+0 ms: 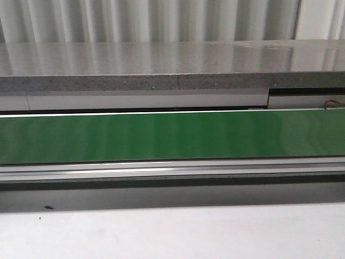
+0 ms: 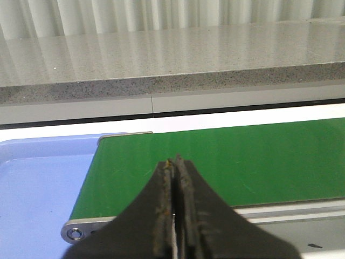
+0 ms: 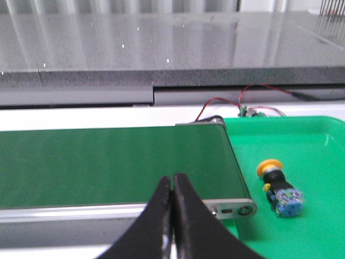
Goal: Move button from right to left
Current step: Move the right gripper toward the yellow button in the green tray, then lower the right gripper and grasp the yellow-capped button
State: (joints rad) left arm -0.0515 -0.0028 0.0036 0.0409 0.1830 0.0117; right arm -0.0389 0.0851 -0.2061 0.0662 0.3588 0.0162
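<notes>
The button (image 3: 278, 186) lies on its side in a green tray (image 3: 318, 151), seen only in the right wrist view: orange-yellow cap, dark neck, blue body. My right gripper (image 3: 172, 178) is shut and empty, over the near edge of the green belt (image 3: 108, 162), well apart from the button. My left gripper (image 2: 175, 161) is shut and empty, over the other end of the belt (image 2: 242, 156), next to a light blue tray (image 2: 38, 183). Neither gripper shows in the front view, which shows only the belt (image 1: 172, 135).
A grey speckled counter (image 1: 161, 65) runs behind the belt. The belt has metal end brackets (image 3: 233, 208) (image 2: 78, 232) and an aluminium rail (image 1: 172, 170) along its front. Red wires (image 3: 226, 105) lie behind the green tray. A white table surface (image 1: 172, 232) lies in front.
</notes>
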